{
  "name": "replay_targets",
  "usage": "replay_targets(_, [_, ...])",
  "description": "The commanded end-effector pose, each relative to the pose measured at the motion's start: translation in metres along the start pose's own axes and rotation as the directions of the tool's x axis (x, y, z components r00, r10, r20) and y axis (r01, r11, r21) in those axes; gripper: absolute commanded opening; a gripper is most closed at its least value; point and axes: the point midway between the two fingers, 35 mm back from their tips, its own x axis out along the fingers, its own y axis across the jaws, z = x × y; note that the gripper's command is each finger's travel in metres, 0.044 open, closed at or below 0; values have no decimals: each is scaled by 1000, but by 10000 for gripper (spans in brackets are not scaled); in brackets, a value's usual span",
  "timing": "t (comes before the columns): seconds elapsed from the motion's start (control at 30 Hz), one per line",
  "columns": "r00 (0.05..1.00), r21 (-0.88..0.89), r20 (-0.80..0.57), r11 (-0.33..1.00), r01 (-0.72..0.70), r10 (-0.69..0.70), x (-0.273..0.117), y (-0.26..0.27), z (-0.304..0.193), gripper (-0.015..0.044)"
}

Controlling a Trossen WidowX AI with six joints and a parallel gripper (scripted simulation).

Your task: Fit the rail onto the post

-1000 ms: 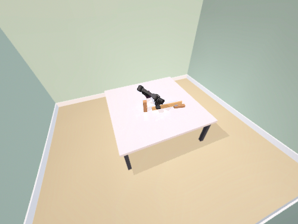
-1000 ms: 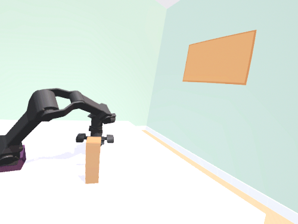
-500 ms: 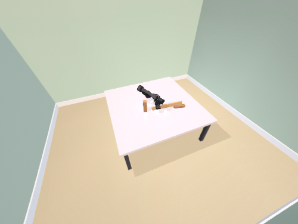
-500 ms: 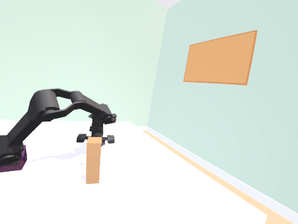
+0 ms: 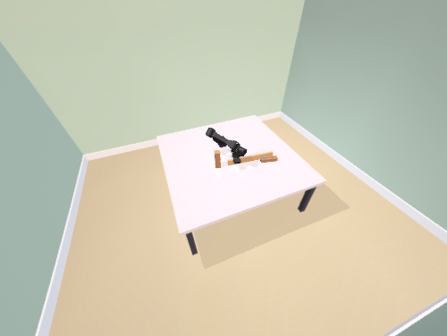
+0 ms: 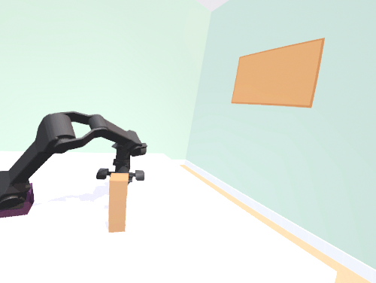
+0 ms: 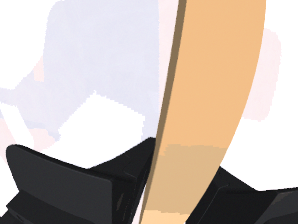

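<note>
From above, a white table on dark legs stands on a tan floor, boxed in by pale green walls with a white skirting board. Toward the bench's far edge the dark arm reaches down over the wooden rail, which lies roughly along that edge with its far end at the footboard block nearer the right side. The short post stands apart from the rail's near end, toward the left.

From the side, the post stands upright on the white bench top in the foreground and hides the rail behind it. The gripper hangs just behind the post's top, its finger carriages drawn in. An orange panel hangs on the right wall.

At the wrist, the two dark fingers are clenched on the rail, one on each long side, near its lower end. The rail runs away across the white surface.
</note>
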Motion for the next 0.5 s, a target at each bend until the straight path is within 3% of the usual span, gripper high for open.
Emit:
replay_targets(0.0, [1000, -2, 5, 1000, 5, -5, -5, -1, 1, 0])
replay_targets(0.47, [1000, -2, 5, 1000, 5, -5, -12, -2, 1, 0])
